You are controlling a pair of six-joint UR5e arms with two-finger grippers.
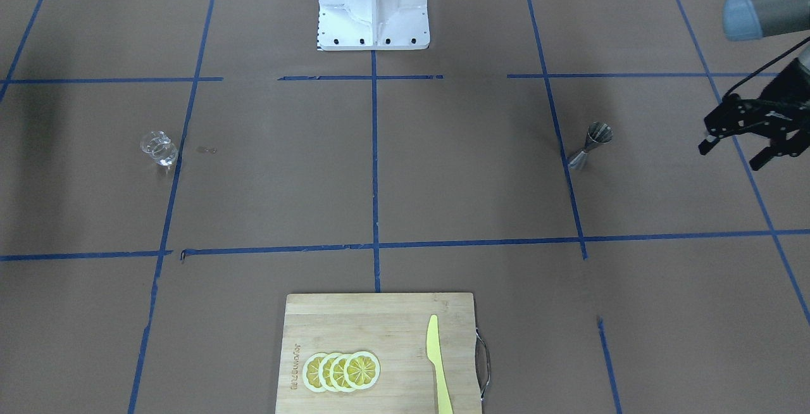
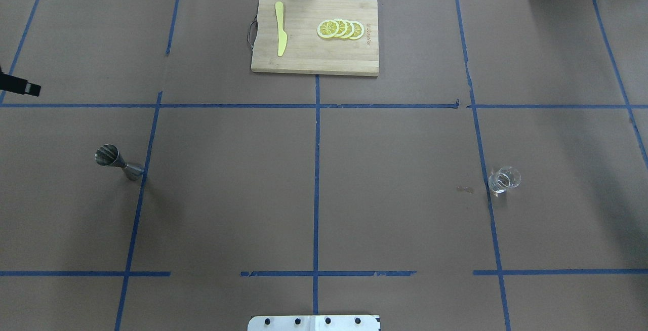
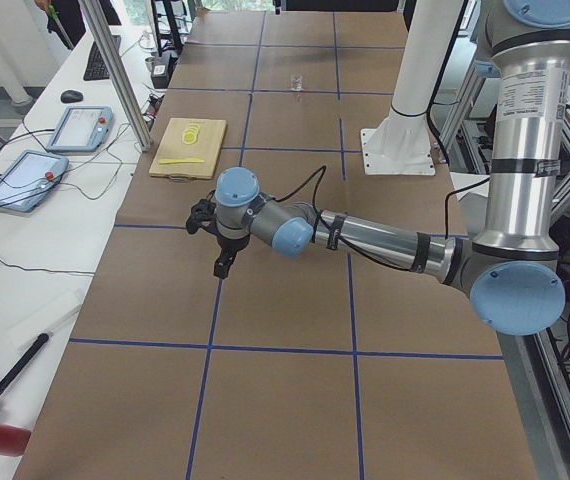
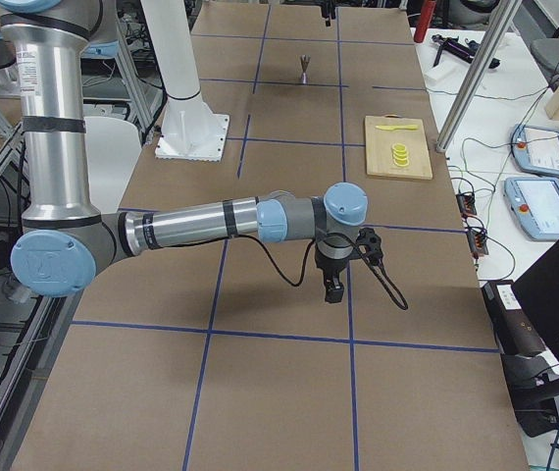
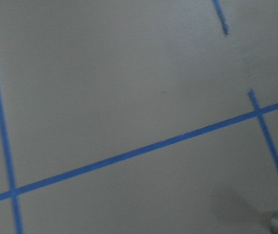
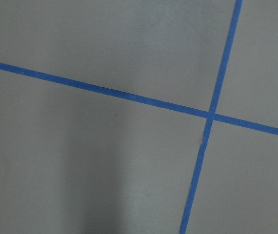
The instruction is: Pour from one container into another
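The clear glass cup [image 1: 158,148] [image 2: 503,179] stands upright on the brown paper on the robot's right side, with no gripper near it. On the left side the metal jigger [image 1: 591,144] [image 2: 117,161] stands upright beside a blue tape line. My left gripper [image 1: 731,156] [image 3: 210,248] hovers open and holds nothing, further out to the left than the jigger. Only one fingertip [image 2: 23,87] reaches into the overhead view. My right gripper [image 4: 333,285] shows only in the exterior right view, low over the paper, and it is open. Both wrist views show only paper and tape, except for part of the jigger in the left one.
A wooden cutting board [image 1: 380,313] [image 2: 314,57] lies at the far edge with lemon slices [image 1: 342,371] and a yellow knife [image 1: 436,363] on it. The white robot base [image 1: 373,9] stands at the near middle. A few small drops [image 1: 207,149] mark the paper beside the glass.
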